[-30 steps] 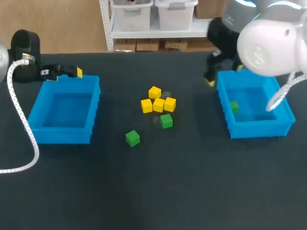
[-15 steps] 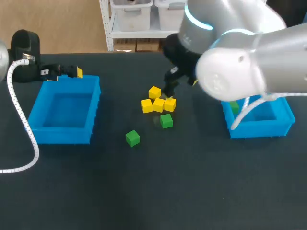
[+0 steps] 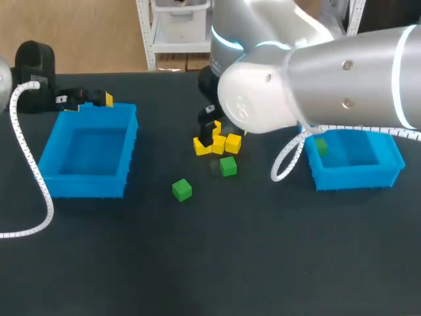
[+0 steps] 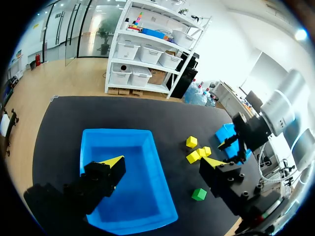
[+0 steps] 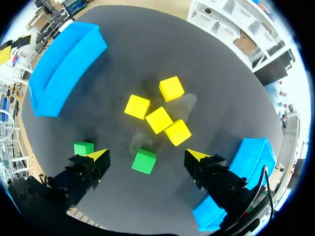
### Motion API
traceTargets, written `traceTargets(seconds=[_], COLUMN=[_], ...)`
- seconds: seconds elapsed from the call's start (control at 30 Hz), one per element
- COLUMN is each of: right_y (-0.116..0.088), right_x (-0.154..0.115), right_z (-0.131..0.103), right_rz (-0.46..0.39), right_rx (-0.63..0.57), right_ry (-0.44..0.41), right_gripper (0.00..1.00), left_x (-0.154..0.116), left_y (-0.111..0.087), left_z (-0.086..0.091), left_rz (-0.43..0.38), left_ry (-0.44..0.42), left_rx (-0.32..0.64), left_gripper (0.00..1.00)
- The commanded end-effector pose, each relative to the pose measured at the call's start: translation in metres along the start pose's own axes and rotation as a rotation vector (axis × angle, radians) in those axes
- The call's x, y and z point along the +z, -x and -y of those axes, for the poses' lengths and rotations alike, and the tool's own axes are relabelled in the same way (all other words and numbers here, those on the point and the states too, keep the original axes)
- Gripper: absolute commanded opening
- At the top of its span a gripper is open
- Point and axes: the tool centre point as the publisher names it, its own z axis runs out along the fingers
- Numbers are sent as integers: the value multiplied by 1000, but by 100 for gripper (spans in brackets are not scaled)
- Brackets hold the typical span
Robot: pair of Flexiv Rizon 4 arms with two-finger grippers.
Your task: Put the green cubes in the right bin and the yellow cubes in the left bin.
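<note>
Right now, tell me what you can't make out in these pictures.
Head view: the right arm covers the far side of the right bin, but the green cube in it shows almost whole.
Head view: only three of the yellow cubes show clearly under the arm.
Right wrist view: the right pincer blocks most of the right bin's inside.
Left wrist view: the right bin sits mostly behind the right arm; only one loose green cube shows.
</note>
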Motion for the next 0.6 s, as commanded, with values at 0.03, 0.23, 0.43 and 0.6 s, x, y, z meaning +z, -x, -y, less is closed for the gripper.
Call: traceTargets(seconds=[0.03, 0.23, 0.43, 0.6], right_y=[-13, -27, -29, -27], right_x=[1, 14, 30, 40], right_z=[2, 0, -4, -6], right_rz=[13, -8, -21, -28], right_rx=[12, 14, 4, 21], right_ry=[-7, -26, -33, -53], right_gripper=[100, 100, 100, 100], left_x=[0, 0, 0, 0], left_y=[-1, -1, -1, -1], left_z=[-2, -2, -2, -2], left_rz=[5, 5, 5, 5], left_ry=[-10, -10, -10, -10], left_rx=[2, 2, 2, 2], left_gripper=[100, 100, 100, 100])
